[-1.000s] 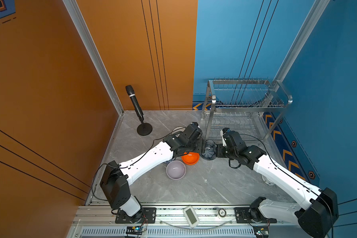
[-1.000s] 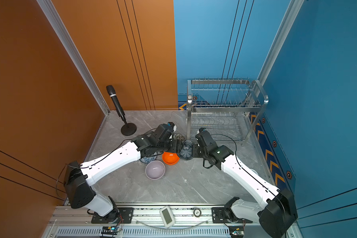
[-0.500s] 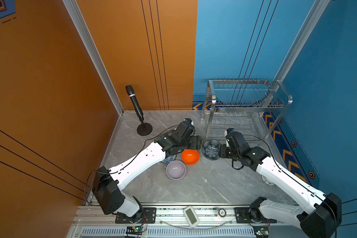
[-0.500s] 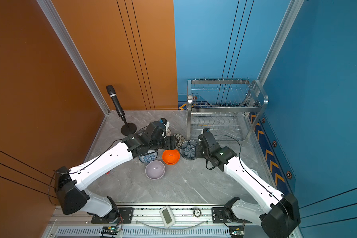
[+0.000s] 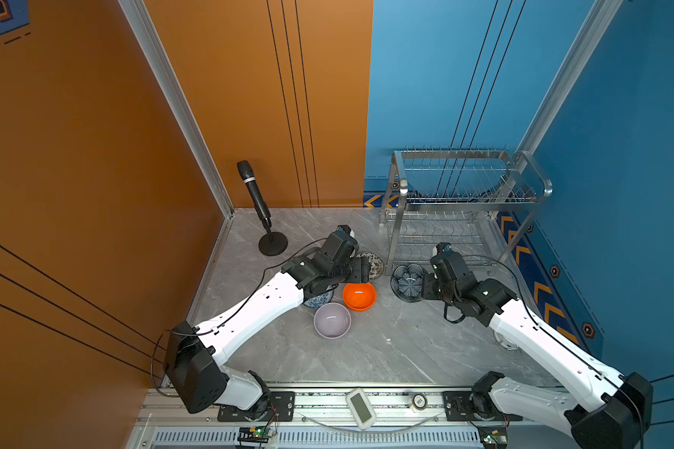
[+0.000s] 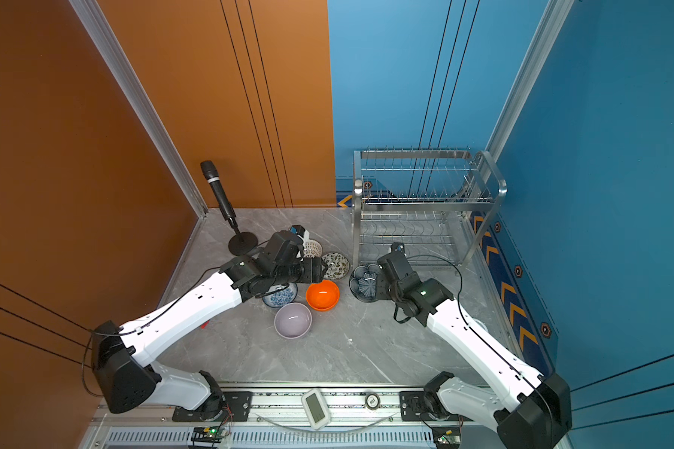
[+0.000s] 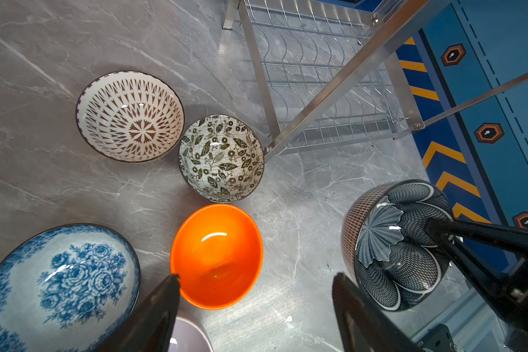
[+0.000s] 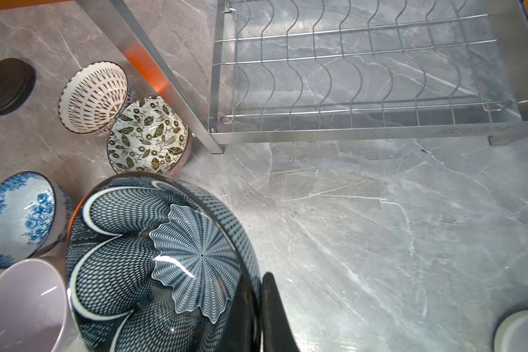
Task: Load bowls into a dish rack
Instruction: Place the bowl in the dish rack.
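Rack first: dish rack (image 5: 471,201) stands at the back right of the grey table (image 5: 386,350), long axis running side to side along the blue wall, looped handle at its right end, prongs upright.

Right gripper (image 8: 258,292) pressed together on the rim of the dark blue petal bowl (image 5: 407,282); one finger inside the wall, one outside, on the side nearest its own arm; bowl mouth up, roughly level, just in front of the rack's front left leg (image 5: 393,241); cannot tell whether its foot touches the table.

Left gripper (image 7: 255,276) spread wide, pinching nothing; it hovers over the far edge of the orange bowl (image 5: 359,296), fingers pointing across toward the right arm.

Five bowls sit mouth up on the table, left of the rack, in a loose cluster; white lattice bowl (image 6: 313,248) farthest back; leaf-patterned bowl (image 6: 335,265) next to it and just beside the rack leg; orange bowl in front of the leaf one; blue-and-white floral bowl (image 6: 280,296) left of the orange, partly under the left arm; pale lilac bowl (image 5: 332,320) nearest the front, close to both.

Microphone (image 5: 255,194) on a round stand near the back left corner, head leaning toward the orange wall.
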`<state>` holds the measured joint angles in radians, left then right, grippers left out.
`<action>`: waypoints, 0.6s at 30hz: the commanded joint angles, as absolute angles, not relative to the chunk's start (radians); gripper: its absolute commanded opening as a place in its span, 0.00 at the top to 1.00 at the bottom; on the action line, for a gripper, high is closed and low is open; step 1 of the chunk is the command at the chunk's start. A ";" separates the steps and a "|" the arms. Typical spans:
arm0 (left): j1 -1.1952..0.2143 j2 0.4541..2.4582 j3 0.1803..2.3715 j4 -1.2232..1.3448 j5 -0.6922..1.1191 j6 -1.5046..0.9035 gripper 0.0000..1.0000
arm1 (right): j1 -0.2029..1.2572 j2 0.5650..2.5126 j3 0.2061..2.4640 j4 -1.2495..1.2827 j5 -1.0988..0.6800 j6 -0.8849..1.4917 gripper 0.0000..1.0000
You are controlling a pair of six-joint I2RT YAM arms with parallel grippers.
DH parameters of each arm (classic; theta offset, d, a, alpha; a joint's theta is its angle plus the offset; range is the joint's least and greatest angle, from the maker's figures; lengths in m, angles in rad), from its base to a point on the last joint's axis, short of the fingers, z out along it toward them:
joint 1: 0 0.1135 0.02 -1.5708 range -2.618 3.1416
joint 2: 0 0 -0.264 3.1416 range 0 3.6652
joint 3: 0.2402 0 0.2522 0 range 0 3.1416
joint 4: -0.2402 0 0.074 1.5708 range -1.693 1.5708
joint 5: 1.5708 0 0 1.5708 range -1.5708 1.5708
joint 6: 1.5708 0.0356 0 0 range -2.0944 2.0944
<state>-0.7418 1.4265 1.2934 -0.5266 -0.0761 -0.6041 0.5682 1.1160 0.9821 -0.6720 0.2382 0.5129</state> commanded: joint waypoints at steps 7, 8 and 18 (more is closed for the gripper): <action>-0.729 1.375 1.245 -0.532 -0.113 -0.622 0.21 | 0.561 1.113 1.027 -0.722 0.393 0.439 1.00; -0.729 1.373 1.240 -0.532 -0.113 -0.622 0.21 | 0.561 1.112 1.027 -0.725 0.404 0.433 1.00; -0.719 1.355 1.219 -0.532 -0.115 -0.622 0.21 | 0.544 1.126 1.036 -0.731 0.523 0.386 1.00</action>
